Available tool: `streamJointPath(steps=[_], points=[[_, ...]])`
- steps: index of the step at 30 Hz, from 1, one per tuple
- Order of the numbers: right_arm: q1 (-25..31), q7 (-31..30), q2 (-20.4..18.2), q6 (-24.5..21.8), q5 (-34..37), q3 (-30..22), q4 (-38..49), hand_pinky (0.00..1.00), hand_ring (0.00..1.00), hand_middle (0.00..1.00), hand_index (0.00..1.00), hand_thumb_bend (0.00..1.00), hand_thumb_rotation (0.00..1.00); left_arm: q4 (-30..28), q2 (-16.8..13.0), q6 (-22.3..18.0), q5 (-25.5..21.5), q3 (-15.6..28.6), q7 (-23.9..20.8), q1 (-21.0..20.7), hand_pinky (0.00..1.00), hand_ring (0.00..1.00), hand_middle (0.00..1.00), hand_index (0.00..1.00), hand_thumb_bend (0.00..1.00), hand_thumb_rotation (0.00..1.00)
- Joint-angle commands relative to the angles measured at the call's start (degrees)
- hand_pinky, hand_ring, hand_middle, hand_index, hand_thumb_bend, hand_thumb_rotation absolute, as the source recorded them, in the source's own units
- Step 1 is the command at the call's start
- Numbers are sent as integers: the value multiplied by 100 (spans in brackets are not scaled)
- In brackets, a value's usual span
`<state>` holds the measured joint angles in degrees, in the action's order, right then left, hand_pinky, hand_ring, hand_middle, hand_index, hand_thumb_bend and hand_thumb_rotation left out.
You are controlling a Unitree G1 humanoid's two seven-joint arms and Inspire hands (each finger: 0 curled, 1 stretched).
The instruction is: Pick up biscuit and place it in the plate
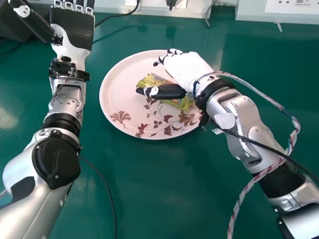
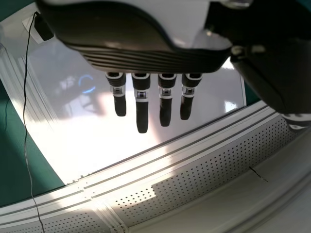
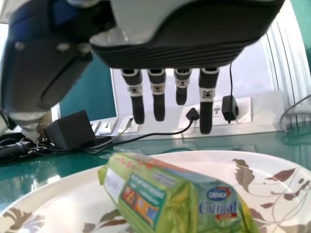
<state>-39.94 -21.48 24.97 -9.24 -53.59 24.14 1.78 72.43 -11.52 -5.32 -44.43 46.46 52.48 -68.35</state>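
Upper centre of the head view: yellow-green biscuit packet (image 1: 149, 80) on a floral-patterned round plate (image 1: 115, 84), partly behind the right hand (image 1: 185, 69), fingers straight and slightly spread, thumb across the packet in view, contact indeterminable. Upper left: left hand (image 1: 74, 29), fingers extended, slightly apart.

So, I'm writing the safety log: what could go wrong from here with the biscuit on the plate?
The right hand has its thumb over the biscuit packet in the head view, so withdrawing might nudge it across the plate. The striped cable looping beside the right arm might snag.
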Motion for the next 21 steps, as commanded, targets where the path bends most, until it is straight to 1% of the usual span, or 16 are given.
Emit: streamJointPath(steps=[1,6,12,17,21], points=[[117,-80,50,-25,-18,-81,168,68,81,91,90,97,65,25,8,-70,46,-48,1,84,94,84,92,95,100,40],[219,-154,86,-81,-29,-194,418,68,82,92,92,96,65,29,15,-121,81,-47,7,83,96,84,92,95,100,39],[346,-214,156,-79,-15,-340,677,68,81,92,92,97,66,13,57,-206,98,-52,-50,78,96,84,92,95,100,40],[450,-316,162,-189,-27,-462,919,69,81,92,92,97,66,32,31,-165,93,-46,-28,76,97,85,92,95,100,40],[511,-358,158,-308,-48,-556,1074,68,81,93,94,95,67,32,25,-107,82,-43,10,78,94,84,92,95,100,40]])
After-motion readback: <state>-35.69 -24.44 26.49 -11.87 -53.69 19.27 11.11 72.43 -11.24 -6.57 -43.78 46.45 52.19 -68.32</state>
